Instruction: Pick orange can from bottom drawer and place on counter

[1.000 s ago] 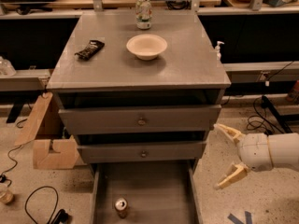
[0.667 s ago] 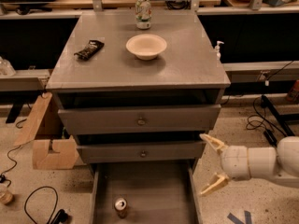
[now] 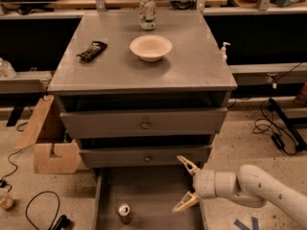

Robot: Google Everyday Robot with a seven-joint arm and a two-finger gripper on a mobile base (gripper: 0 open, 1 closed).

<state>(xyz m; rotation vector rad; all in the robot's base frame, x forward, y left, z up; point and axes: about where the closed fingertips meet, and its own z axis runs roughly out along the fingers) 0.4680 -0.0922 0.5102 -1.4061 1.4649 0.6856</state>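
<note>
orange can (image 3: 124, 212): you'll see it upright on the floor of the bottom drawer (image 3: 153, 186), left of middle, nothing touching it.
bottom drawer: stands open below the two upper drawers.
gripper (image 3: 178, 184): your claw is over the drawer's right side, fingers spread wide apart, empty, right of the can.
counter (image 3: 192, 66): holds a white bowl (image 3: 150, 47), a white-and-green can (image 3: 147, 12) behind it, and a dark packet (image 3: 92, 51) at the left.

i'm in a robotics lab or workshop: a grey metal drawer cabinet (image 3: 144, 123) on a speckled floor (image 3: 235, 143), loose cables (image 3: 268, 126) trailing across it, a cardboard box (image 3: 45, 143), a long wooden bench (image 3: 48, 4) behind. my end effector (image 3: 178, 184) hangs, fingers spread, at the right edge of the open bottom drawer (image 3: 144, 190).
</note>
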